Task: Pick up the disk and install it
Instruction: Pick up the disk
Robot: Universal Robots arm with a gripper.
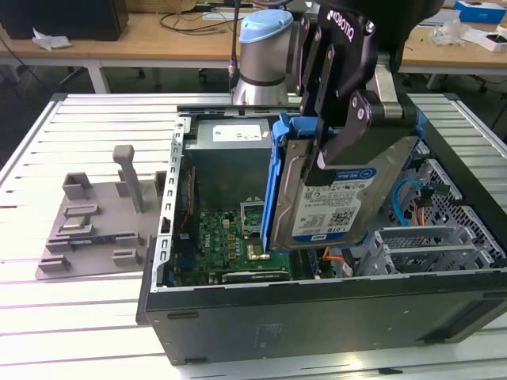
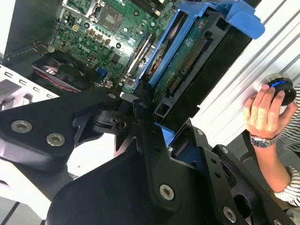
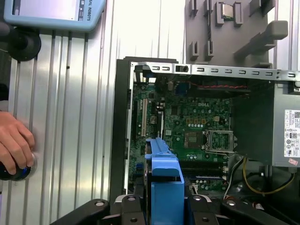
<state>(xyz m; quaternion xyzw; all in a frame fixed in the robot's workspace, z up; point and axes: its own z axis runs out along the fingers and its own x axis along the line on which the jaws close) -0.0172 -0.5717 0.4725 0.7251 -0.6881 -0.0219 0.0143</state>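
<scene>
The disk point(image 1: 341, 198), silver-grey with a white and blue label and a blue plastic bracket point(image 1: 273, 182) around it, hangs on edge above the open computer case point(image 1: 317, 317). My black gripper point(image 1: 342, 136) is shut on it from above, one finger on each flat face. In the second wrist view the disk point(image 2: 187, 61) shows its circuit-board side between the fingers point(image 2: 140, 105), over the motherboard. In the first wrist view the disk's blue bracket point(image 3: 164, 178) sticks out from my gripper point(image 3: 164, 208) above the board's lower edge.
Inside the case lie the green motherboard point(image 1: 230, 237), a grey power-supply box point(image 1: 230, 150) and a silver drive cage point(image 1: 444, 229). A grey fixture plate point(image 1: 95, 222) sits at the exterior view's left. A person's hand point(image 2: 265, 110) rests on a round button; a pendant point(image 3: 51, 14) lies nearby.
</scene>
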